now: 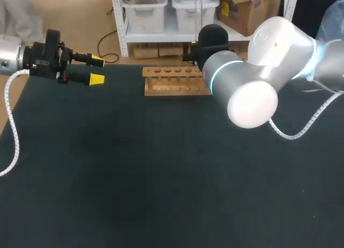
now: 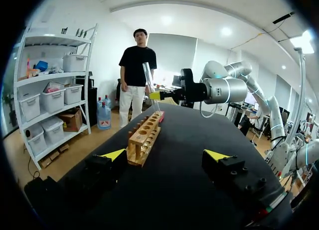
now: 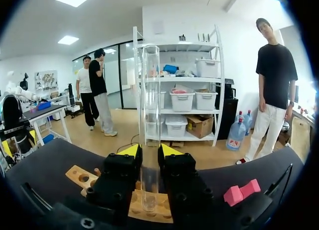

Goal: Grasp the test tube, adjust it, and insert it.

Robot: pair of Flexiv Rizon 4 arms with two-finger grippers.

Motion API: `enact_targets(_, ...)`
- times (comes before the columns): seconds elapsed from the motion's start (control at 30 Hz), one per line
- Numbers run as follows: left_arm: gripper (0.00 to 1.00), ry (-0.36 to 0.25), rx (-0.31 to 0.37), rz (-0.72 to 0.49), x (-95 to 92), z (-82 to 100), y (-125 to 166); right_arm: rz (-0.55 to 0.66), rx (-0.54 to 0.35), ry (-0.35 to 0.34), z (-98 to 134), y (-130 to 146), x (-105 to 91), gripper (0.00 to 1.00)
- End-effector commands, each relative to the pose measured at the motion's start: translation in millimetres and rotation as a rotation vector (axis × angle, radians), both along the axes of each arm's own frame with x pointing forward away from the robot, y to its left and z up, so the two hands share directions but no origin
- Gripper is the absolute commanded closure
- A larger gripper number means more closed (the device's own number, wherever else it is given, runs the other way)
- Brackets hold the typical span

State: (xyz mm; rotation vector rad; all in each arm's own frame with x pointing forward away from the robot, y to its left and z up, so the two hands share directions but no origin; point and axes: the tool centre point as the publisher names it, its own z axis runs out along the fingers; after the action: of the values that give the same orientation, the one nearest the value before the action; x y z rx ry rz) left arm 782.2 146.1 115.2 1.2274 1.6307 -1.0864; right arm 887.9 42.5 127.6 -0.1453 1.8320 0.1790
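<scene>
Clear and upright, the single test tube (image 3: 150, 90) stands pinched between the two yellow-tipped fingers (image 3: 130, 150) of my right gripper (image 3: 149, 150), which press on it from both sides. The wrist views show this best. In the head view my right arm (image 1: 252, 81) bends in front of its own gripper and partly hides the gripper. The left wrist view shows the tube from the side, above the far end of the one wooden rack (image 2: 144, 135). The right wrist view looks down the tube to its lower end over the rack's top board. I cannot tell whether it has entered a hole. The rack carries one row of round holes, best seen in the head view, at the far edge of the dark table (image 1: 161, 178). One pink piece (image 3: 241, 192) lies on the table beside the rack, and it does not show in the head view. My left gripper (image 1: 94, 70) hangs well apart from the rack on my left, its fingers spread with nothing between them.
</scene>
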Motion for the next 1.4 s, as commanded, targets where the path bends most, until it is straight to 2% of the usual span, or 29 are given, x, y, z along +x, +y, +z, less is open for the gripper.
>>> enact_targets(0.03,0.0,-0.003,-0.002,0.0,0.0,-1.1,0.3,0.023,0.055,-0.222,-2.7,-4.8,2.9,1.0)
enact_targets(0.3,0.0,-0.003,-0.002,0.0,0.0,-1.1,0.3,0.012,0.068,-0.233,2.2,-7.6,3.9,1.0)
enact_targets(0.83,0.0,-0.003,-0.002,0.0,0.0,-1.1,0.3,0.001,0.089,-0.236,-5.9,-3.4,7.1,1.0)
enact_targets(1.4,0.0,-0.003,-0.002,0.0,0.0,-1.1,0.3,-0.033,0.096,-0.204,-16.9,-4.6,-2.0,1.0)
